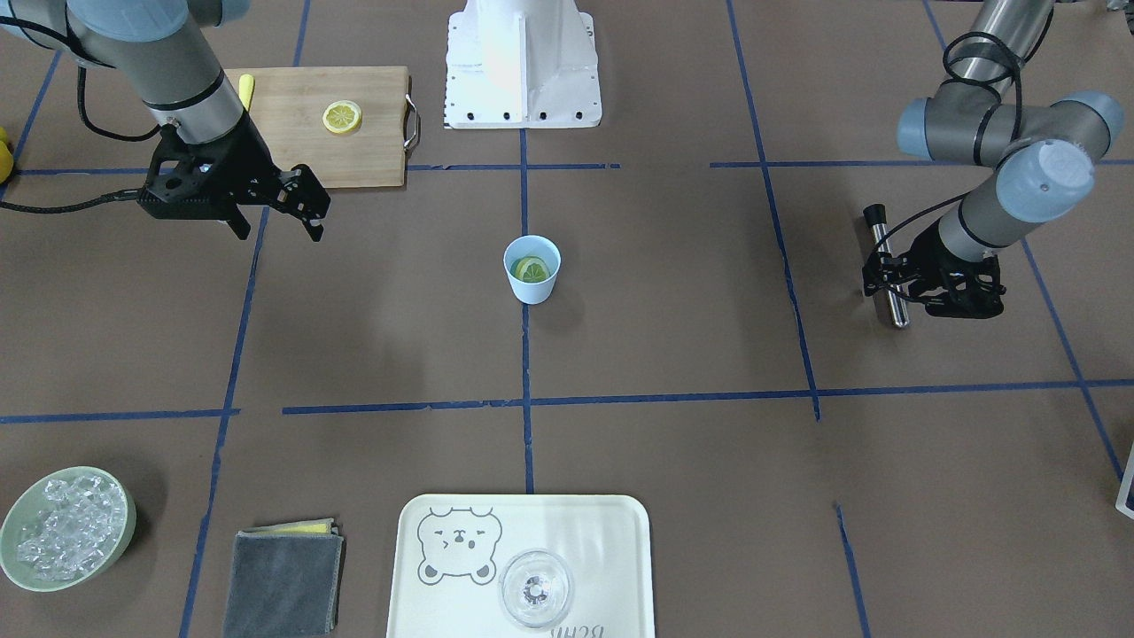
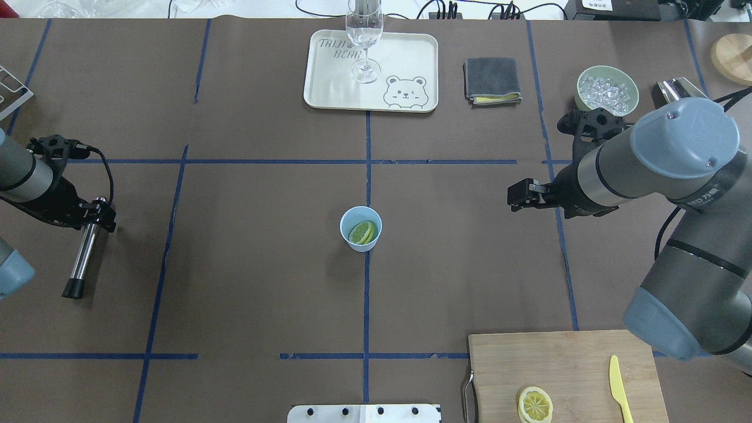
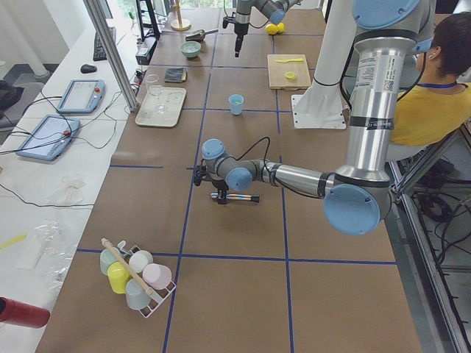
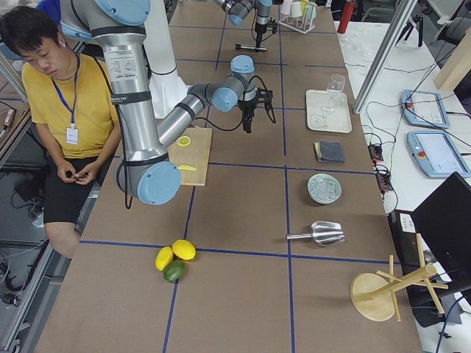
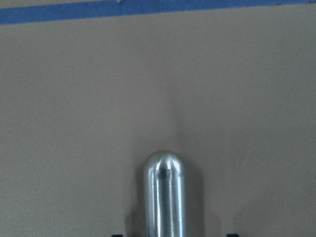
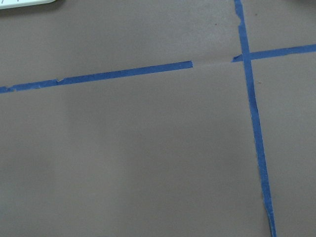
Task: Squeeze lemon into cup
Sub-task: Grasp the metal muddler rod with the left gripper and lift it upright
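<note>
Lighting: even, bright, diffuse, from overhead. Shadows: soft, faint, beside the cup. Glare: highlights on metal rod. Focus: left wrist view soft; exterior views sharp. Side views slightly wide-angle.

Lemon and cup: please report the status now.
Lemon inside cup. Right gripper open, empty. Left gripper closing on metal muddler. Nothing near cup.

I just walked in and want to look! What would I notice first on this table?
A small light-blue cup stands alone at the table's middle with a yellow-green lemon piece inside. The left gripper sits at a shiny metal rod, while the right gripper hangs empty.
</note>
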`<state>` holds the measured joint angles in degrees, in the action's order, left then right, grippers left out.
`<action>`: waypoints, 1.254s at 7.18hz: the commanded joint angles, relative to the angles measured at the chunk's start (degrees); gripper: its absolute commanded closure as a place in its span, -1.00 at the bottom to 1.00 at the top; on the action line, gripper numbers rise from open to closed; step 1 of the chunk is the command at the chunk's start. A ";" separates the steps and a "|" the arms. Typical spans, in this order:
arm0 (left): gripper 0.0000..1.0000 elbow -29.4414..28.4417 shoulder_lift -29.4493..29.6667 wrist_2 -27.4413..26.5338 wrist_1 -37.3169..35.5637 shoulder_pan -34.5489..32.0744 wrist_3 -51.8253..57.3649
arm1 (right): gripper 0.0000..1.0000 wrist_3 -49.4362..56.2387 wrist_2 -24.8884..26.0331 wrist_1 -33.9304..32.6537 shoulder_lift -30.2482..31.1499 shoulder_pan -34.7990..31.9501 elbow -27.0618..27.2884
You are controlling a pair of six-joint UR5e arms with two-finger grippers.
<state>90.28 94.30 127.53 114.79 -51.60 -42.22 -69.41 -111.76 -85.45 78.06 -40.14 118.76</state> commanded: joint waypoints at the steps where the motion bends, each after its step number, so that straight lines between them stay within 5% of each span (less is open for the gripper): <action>1: 0.38 -0.01 0.01 0.00 -0.09 0.01 0.03 | -1.00 -0.20 0.05 0.02 -0.01 0.06 -0.02; 2: 0.99 -0.10 -0.08 0.00 -0.18 0.01 -0.06 | -1.00 -0.37 0.05 0.02 -0.01 0.06 -0.10; 5: 1.00 3.74 -0.34 0.00 -0.09 -0.25 0.03 | -1.00 -0.55 0.14 0.02 -0.10 0.06 -0.02; 7: 1.00 13.56 -1.21 -2.01 -0.35 -0.52 4.40 | -1.00 -0.55 0.05 0.02 -0.19 -0.03 0.51; 9: 1.00 20.61 1.22 -10.60 -0.79 0.27 3.91 | -1.00 -0.20 0.05 0.02 2.60 -0.38 3.22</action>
<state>106.50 94.04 121.43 114.40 -51.63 -38.20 -69.81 -111.66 -85.43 78.77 -40.35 120.14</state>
